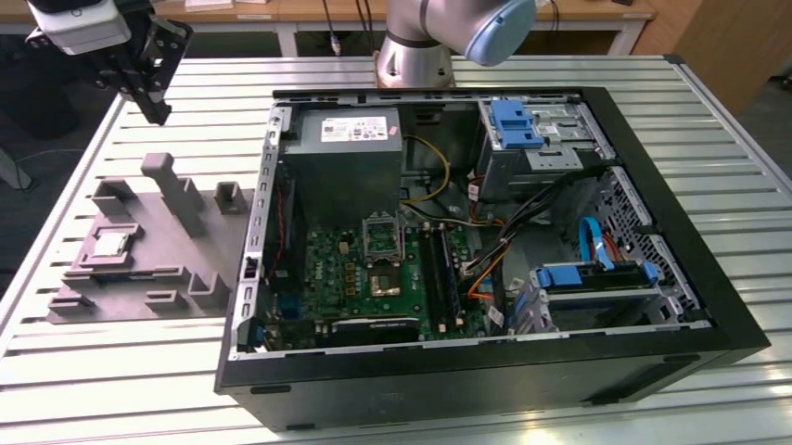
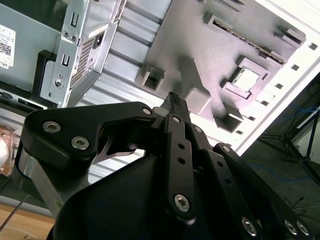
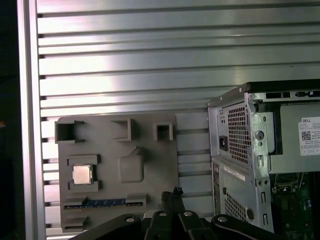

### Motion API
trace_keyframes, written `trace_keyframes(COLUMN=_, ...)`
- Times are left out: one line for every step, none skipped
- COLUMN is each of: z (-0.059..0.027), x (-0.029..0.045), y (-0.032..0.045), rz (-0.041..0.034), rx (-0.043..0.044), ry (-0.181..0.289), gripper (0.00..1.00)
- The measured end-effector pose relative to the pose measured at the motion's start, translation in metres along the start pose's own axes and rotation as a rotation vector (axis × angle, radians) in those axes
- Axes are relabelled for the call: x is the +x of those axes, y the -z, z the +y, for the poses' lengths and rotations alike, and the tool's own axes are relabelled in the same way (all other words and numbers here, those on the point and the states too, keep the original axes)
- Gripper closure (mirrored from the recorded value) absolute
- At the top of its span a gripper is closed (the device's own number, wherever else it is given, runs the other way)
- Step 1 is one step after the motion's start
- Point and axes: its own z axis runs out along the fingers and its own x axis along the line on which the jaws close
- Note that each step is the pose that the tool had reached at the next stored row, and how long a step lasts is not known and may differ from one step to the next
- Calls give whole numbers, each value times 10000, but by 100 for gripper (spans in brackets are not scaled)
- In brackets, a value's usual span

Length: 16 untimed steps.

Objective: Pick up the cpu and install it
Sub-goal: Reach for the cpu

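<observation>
Gripper point(image 1: 159, 113) is up in the air, off the computer case point(image 1: 495, 380) on the exterior view's left. It is well apart from the case and touching nothing. Fingers point down at the slatted table point(image 1: 124, 399), with the linkage tilted slightly. The arm's base column point(image 1: 415, 56) stands behind the case's far wall, and a blue joint cap point(image 1: 502, 28) sits above it.

Pincer reads as closed and empty. In both wrist views the black fingers meet in a single tip point(image 2: 173, 100) point(image 3: 173, 194) with nothing between them. The exterior view shows the same taper to a point.

The cpu point(image 1: 111, 243) is not picked. It lies flat, lid up, in a square pocket of the grey holder point(image 1: 148, 283), which lies on the table just beside the case's side wall, on the exterior view's left. Of the holder's pockets, the cpu's is on the side farther from the case. The gripper is above the holder's end and well apart from the chip. The chip also shows in the second wrist view point(image 2: 248, 79) and the first wrist view point(image 3: 82, 174), seated square in the holder point(image 2: 220, 45) point(image 3: 150, 150).

The case lies on its side with the panel off. Inside are the green motherboard point(image 1: 359, 278), the silver socket frame point(image 1: 381, 236) near its middle, and the grey power supply point(image 1: 352, 158) at the far end. The case's perforated metal rear shows in both wrist views point(image 2: 75, 50) point(image 3: 240, 135).
</observation>
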Motion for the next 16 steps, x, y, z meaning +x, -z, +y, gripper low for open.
trace_keyframes(z=-1, x=11, y=0, rz=0, rx=0, ry=0, gripper=89)
trace_keyframes(z=-1, x=21, y=-1, rz=0, rx=0, ry=0, gripper=89)
trace_keyframes(z=-2, x=32, y=-1, rz=0, rx=0, ry=0, gripper=89)
trace_keyframes(z=-3, x=43, y=-1, rz=1, rx=0, ry=0, gripper=89)
trace_keyframes(z=-4, x=53, y=-1, rz=0, rx=0, ry=0, gripper=89)
trace_keyframes(z=-5, x=63, y=-2, rz=0, rx=0, ry=0, gripper=89)
trace_keyframes(z=-6, x=72, y=-2, rz=0, rx=0, ry=0, gripper=89)
trace_keyframes(z=-6, x=81, y=-3, rz=0, rx=0, ry=0, gripper=89)
trace_keyframes(z=-7, x=90, y=-3, rz=0, rx=0, ry=0, gripper=89)
trace_keyframes(z=-8, x=99, y=-4, rz=0, rx=0, ry=0, gripper=89)
trace_keyframes(z=-9, x=108, y=-4, rz=0, rx=0, ry=0, gripper=89)
trace_keyframes(z=-9, x=116, y=-5, rz=0, rx=-1, ry=0, gripper=89)
trace_keyframes(z=-10, x=124, y=-5, rz=-1, rx=-1, ry=0, gripper=89)
trace_keyframes(z=-10, x=131, y=-6, rz=1, rx=-1, ry=0, gripper=89)
trace_keyframes(z=-11, x=135, y=-6, rz=0, rx=-1, ry=1, gripper=89)
trace_keyframes(z=-11, x=137, y=-7, rz=0, rx=-1, ry=1, gripper=89)
